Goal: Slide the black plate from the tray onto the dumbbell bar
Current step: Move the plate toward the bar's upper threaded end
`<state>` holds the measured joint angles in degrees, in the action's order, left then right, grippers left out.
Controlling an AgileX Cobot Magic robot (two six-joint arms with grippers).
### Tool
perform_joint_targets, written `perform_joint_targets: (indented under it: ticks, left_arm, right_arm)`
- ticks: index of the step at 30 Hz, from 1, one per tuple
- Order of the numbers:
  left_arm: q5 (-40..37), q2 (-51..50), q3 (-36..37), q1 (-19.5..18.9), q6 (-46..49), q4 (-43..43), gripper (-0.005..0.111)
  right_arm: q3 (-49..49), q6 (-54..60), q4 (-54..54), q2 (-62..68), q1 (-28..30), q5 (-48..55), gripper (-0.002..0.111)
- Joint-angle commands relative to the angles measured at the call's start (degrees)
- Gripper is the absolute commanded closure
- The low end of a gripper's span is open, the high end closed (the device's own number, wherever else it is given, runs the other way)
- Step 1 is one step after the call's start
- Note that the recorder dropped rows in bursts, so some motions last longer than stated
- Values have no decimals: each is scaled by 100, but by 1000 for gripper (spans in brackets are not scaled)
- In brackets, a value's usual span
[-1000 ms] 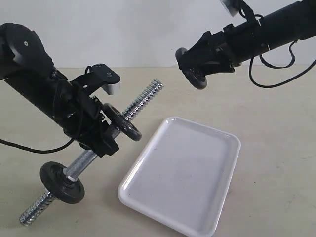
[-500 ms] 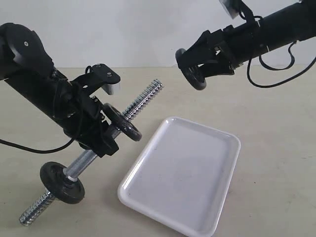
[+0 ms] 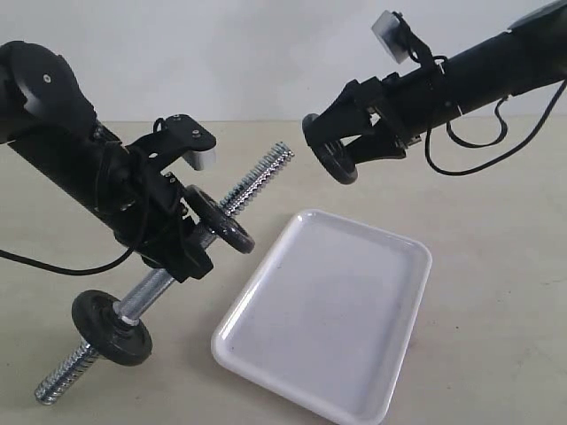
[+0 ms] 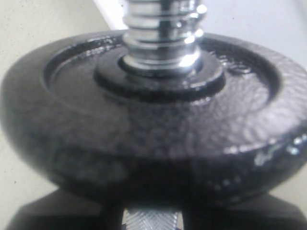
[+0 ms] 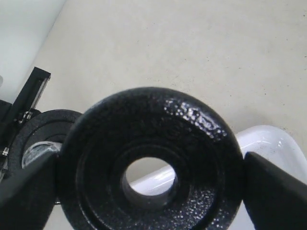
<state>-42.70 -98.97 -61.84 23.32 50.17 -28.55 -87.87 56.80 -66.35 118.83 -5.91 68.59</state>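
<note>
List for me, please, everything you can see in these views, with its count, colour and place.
held black plate: one, black, in the air, gripped across its rim.
black plates on the bar: two, black, one beside the left arm's jaws, one near the bar's lower end.
dumbbell bar: one, chrome, tilted, upper threaded end bare.
tray: one, white, on the table, nothing in it.
table: one, beige, under everything.
left arm: one, black, jaws shut on the bar's middle.
right arm: one, black, jaws shut on the held black plate.
</note>
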Motion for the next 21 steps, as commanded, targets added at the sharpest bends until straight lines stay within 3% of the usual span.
perform_joint_targets:
  ticks: [1,13,21]
  left_arm:
    - [218,323,-172,24,45,-468,102]
    - [242,312,-172,24,135,98,102]
    - [674,312,-172,24,431,142,102]
  right_arm:
    - [-87,-245,-368,-98,12,137,108]
    - [-87,-484,-500,-98,12,137,108]
    - [-87,-523,-611,-98,-35,137,108]
